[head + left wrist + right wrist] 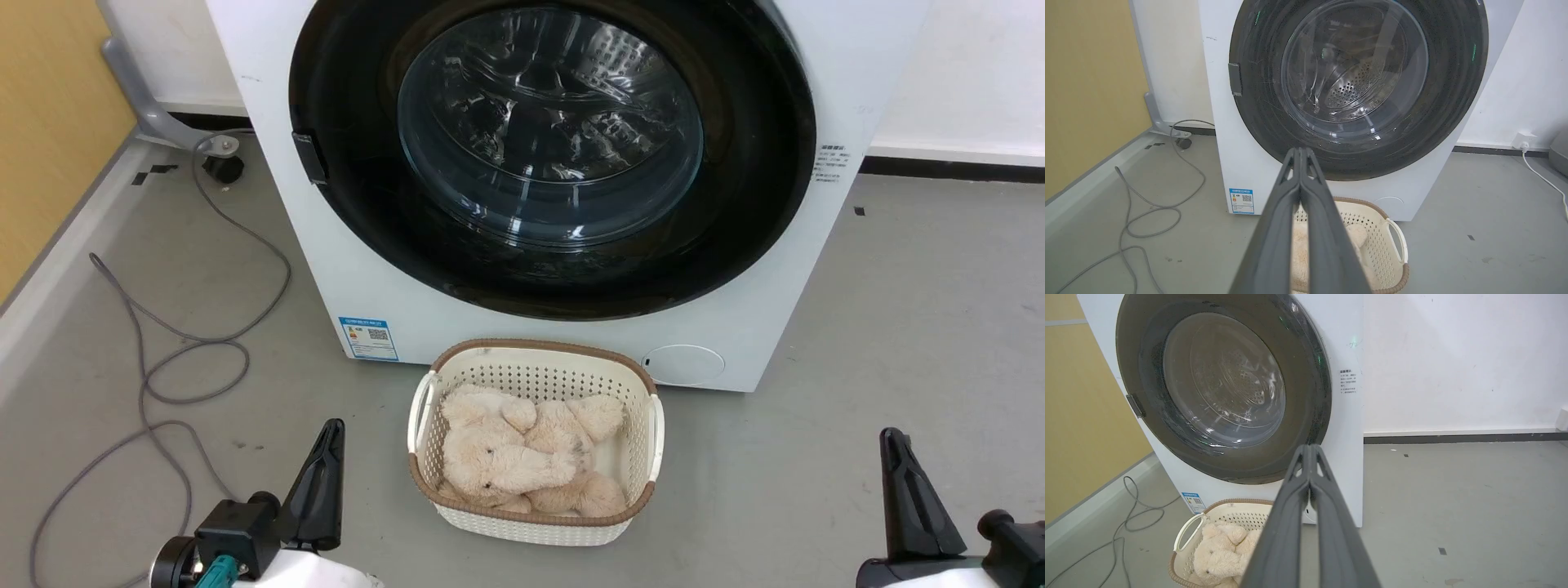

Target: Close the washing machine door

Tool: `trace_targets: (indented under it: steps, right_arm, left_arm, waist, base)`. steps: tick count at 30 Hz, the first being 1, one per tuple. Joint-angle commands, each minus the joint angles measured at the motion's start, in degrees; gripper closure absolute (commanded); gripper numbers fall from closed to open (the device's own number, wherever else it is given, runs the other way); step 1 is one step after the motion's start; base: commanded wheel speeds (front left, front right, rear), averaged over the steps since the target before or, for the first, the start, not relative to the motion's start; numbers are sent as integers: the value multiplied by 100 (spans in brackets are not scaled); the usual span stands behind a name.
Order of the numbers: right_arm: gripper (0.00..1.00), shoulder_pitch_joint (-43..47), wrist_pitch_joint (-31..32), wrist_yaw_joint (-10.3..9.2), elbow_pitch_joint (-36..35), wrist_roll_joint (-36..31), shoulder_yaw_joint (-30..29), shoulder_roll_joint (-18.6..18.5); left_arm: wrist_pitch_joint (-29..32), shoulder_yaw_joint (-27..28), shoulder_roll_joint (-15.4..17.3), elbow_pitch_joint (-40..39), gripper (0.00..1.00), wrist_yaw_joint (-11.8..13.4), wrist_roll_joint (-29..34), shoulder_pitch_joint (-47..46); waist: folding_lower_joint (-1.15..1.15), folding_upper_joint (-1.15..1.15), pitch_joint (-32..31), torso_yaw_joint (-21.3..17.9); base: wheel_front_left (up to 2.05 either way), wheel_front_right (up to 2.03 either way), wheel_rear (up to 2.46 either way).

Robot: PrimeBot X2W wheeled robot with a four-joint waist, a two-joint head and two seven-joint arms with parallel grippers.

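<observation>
The white washing machine [269,139] stands ahead of me on the grey floor. Its round black-rimmed washing machine door [551,155] lies flat against the front, its clear window showing the steel drum behind. From the wrist cameras the washing machine door [1357,81] and the washing machine door [1224,384] look flush with the cabinet too. My left gripper [331,433] is shut and empty at the lower left, well short of the machine. Low at the right, my right gripper [891,441] is shut and empty as well. Both fingertip pairs meet in the wrist views: left gripper [1300,152], right gripper [1310,449].
A cream perforated basket [535,367] holding a beige plush toy [506,461] sits on the floor just before the machine, between my grippers. A grey cable [188,351] loops over the floor on the left, near a yellow wall [49,122]. A white plug and cord [1527,143] are at the right wall.
</observation>
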Motion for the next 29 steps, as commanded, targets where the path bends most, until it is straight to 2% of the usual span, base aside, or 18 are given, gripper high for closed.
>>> trace_targets:
  steps: [1, 29]
  right_arm:
    - [100, -26, 59, 0, -8, -45, 21, 1]
    - [100, -153, 377, -1, -48, -264, 129, 7]
  left_arm:
    - [43, 6, -2, -26, 100, 29, 39, -6]
    - [359, 35, -17, -176, 100, 185, 215, -33]
  waist:
    - [0, 0, -3, -9]
    - [0, 0, -37, -102]
  base:
    - [0, 0, 0]
    - [0, 0, 0]
